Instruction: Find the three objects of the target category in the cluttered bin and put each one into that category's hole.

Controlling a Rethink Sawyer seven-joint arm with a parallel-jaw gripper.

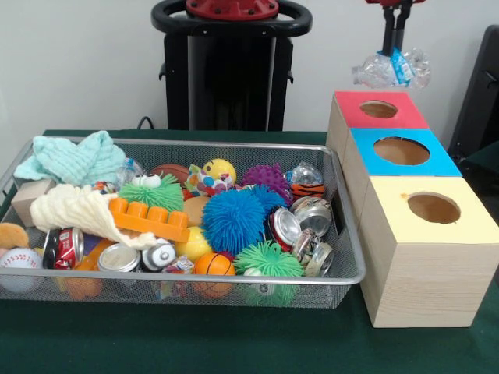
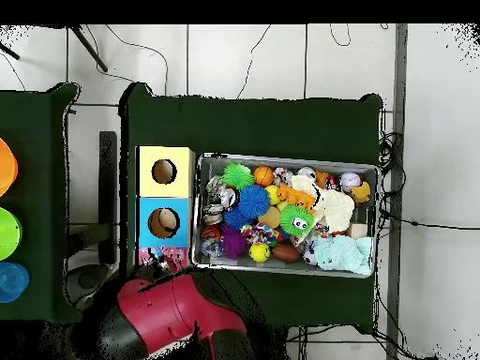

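Delivery step in hand. The end effector [image 1: 396, 48] pinches a crumpled clear bottle [image 1: 390, 70] with a blue band, held above the far box's red-panel hole [image 1: 379, 109], seemingly slightly behind it. Next move: centre, lower, release. The bin [image 1: 343, 234] sits left on the worktop [image 1: 195, 343].
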